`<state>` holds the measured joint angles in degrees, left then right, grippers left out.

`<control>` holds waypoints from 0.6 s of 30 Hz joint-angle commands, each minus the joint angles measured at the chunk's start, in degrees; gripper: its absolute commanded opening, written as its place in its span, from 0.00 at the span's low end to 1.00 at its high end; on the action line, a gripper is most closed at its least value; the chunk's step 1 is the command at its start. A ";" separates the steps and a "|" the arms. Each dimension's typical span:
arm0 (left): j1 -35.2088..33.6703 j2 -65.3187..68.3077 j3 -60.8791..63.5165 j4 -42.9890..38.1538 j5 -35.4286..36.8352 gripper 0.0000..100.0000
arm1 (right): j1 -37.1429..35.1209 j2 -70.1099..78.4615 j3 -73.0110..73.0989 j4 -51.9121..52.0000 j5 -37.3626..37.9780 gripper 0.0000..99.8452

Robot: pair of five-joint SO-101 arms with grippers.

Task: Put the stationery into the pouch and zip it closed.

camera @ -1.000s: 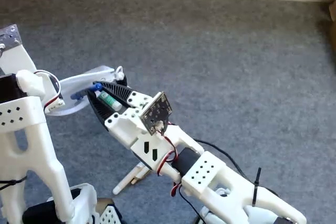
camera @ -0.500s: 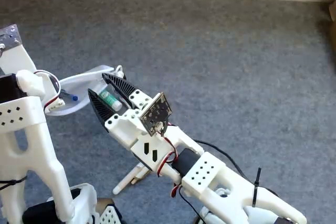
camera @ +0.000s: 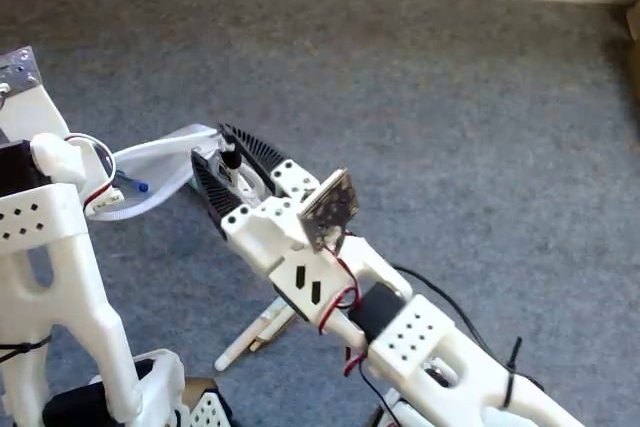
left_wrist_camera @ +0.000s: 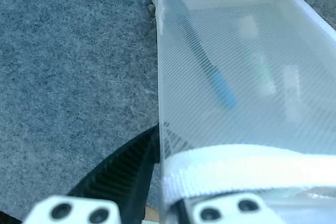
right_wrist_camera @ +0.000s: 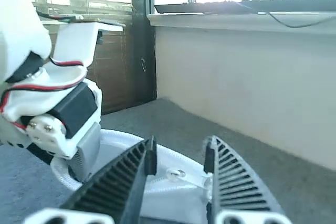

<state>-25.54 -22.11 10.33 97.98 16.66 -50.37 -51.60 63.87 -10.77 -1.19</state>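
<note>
While my right pincer [right_wrist_camera: 181, 140] is apart, zip tab [right_wrist_camera: 176, 173] sits just ahead, btwn my tips; pouch [right_wrist_camera: 176, 192] runs long away from me to my left pincer [left_wrist_camera: 157, 177], which is clamped on its far end.

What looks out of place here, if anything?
A pale stick-like item lies on the carpet under the right arm, outside the pouch, while the right tool sits open at the zip pull.
</note>
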 commanded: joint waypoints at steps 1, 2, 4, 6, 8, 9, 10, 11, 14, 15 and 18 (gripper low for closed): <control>-0.66 0.31 1.71 0.00 0.35 0.01 | 0.92 -5.93 -1.45 11.03 -6.95 0.14; -0.75 0.31 1.71 0.00 0.35 0.01 | 0.92 -7.08 -2.33 13.32 -7.12 0.14; -0.75 0.31 1.71 0.00 0.35 0.01 | 0.92 -7.69 -4.70 17.36 -7.30 0.14; -0.75 0.31 1.71 0.00 0.35 0.01 | 1.01 -7.69 -6.55 20.70 -7.30 0.14; -0.75 0.31 1.71 0.00 0.35 0.01 | 1.01 -7.69 -7.52 23.52 -7.47 0.14; -0.75 0.31 1.71 0.00 0.35 0.01 | 1.01 -7.87 -7.87 25.01 -7.56 0.14; -0.84 0.31 1.71 0.00 0.35 0.01 | 1.01 -8.13 -7.87 26.42 -7.56 0.14; -0.92 0.31 1.71 0.00 0.35 0.01 | 1.01 -8.13 -7.87 27.65 -7.56 0.14; -1.01 0.31 1.71 0.00 0.26 0.01 | 1.54 -8.13 -7.87 29.67 -7.56 0.14; -1.01 0.31 1.71 0.00 0.35 0.01 | 2.15 -8.22 -7.87 30.29 -7.56 0.14; -0.84 0.31 1.71 0.00 0.35 0.01 | 4.53 -8.22 -7.96 33.19 -7.56 0.14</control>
<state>-25.54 -22.11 10.33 97.98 16.66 -48.44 -58.11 60.26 20.26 -8.13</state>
